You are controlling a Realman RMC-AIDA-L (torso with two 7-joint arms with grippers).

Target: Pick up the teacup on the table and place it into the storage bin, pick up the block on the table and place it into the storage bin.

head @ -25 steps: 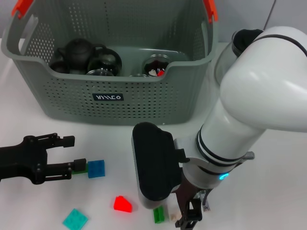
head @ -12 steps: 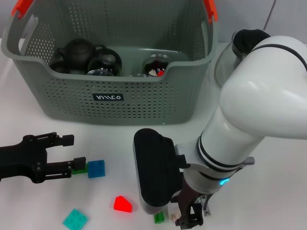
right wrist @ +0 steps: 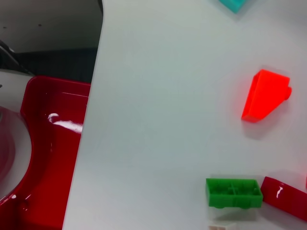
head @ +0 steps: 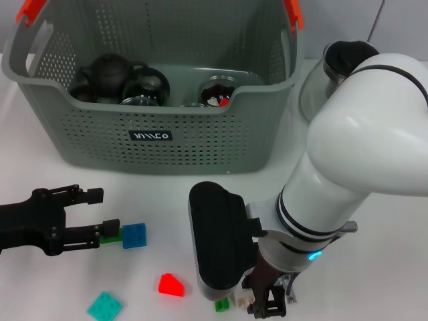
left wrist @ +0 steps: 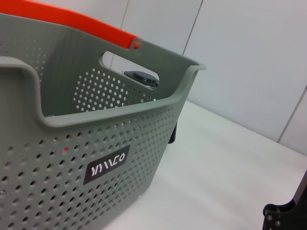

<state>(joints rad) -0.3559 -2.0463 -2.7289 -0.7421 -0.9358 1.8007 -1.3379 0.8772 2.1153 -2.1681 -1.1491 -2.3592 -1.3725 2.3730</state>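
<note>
The right gripper hangs low at the whitish block near the table's front edge, fingers' spacing unclear, while the left gripper sits spread beside the blue block.

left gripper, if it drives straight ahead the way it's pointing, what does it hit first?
Likely the right arm, passing above the small green block and the blue block. Depth is uncertain from the head view.
</note>
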